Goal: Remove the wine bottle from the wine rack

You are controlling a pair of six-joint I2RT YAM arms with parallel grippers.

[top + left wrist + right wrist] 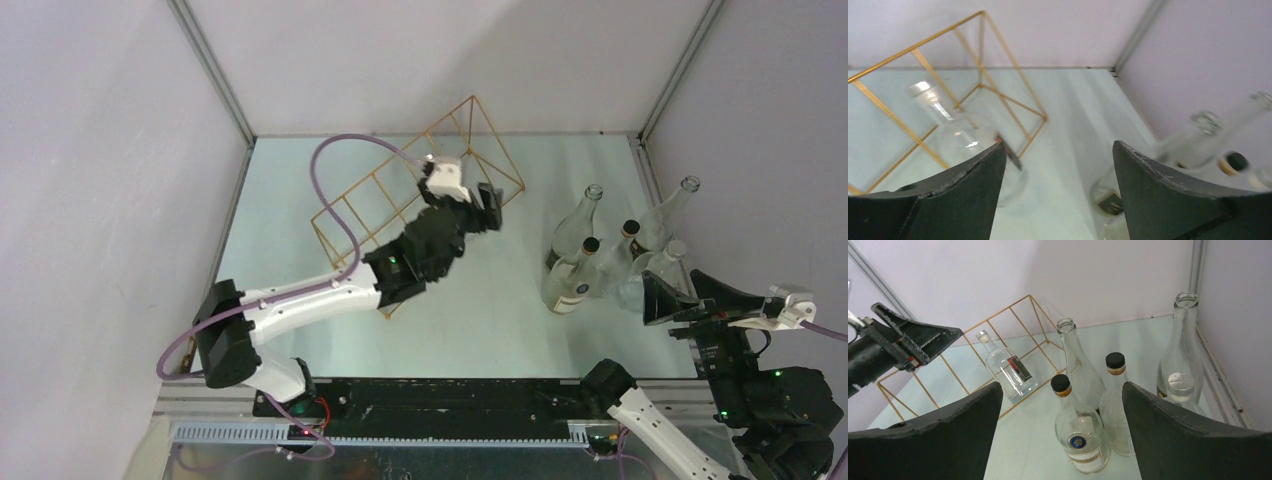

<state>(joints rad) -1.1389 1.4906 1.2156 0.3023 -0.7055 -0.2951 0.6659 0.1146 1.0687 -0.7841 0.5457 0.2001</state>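
The gold wire wine rack [371,187] stands at the back of the table, left of centre. A clear wine bottle [1008,367] with a red and black label leans in the rack's right end, neck up and to the back. It also shows in the left wrist view [960,137]. In the top view my left arm hides it. My left gripper [490,208] is open and empty, just right of and above the bottle, not touching it. My right gripper [685,287] is open and empty at the front right, facing the standing bottles.
Several clear bottles [590,255] stand in a cluster at the right, close to the right wall; the nearest has a black cap and a blue-seal label [1080,435]. White walls enclose the table on three sides. The left arm's purple cable loops over the rack.
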